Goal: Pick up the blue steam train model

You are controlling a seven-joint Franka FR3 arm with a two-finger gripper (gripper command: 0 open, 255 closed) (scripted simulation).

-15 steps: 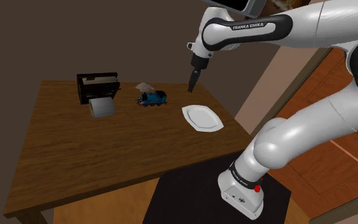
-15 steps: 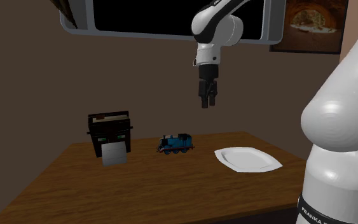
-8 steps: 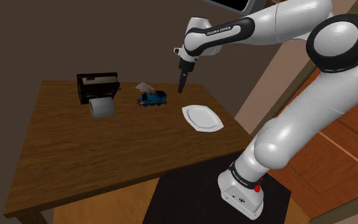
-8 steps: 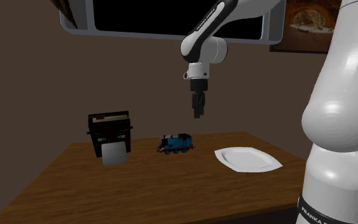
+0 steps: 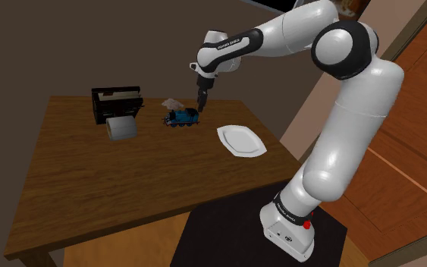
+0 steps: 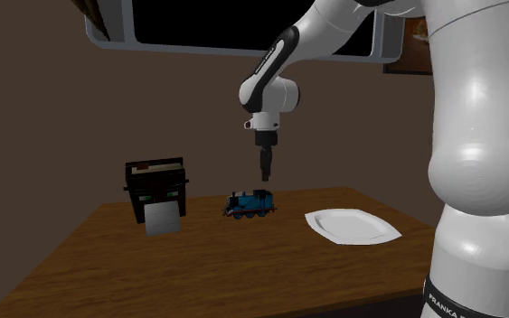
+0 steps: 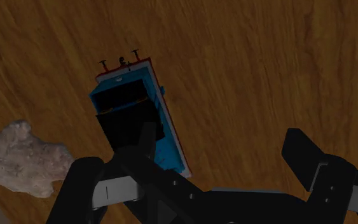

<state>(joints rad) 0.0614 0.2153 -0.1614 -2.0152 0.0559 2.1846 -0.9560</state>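
Note:
The blue steam train model (image 5: 182,116) stands on the brown wooden table (image 5: 113,182), near its far edge. My black gripper (image 5: 200,101) hangs just above the train's end toward the shoulder view's right, pointing down. The second exterior view has the gripper (image 6: 264,176) a short way above the train (image 6: 249,203), not touching it. Seen from the wrist, the fingers (image 7: 308,156) stand apart and open. The train (image 7: 136,118) lies under the other finger rather than centred in the gap. Nothing is held.
A white plate (image 5: 241,141) lies on the table to the shoulder view's right of the train. A black box (image 5: 116,104) with a pale block (image 5: 120,127) in front stands to its left. A grey rock-like lump (image 7: 21,159) sits just behind the train.
The gripper has swung toward the shoulder view's left and come down, from above the plate's side to just over the train. The train, plate and box have not moved.

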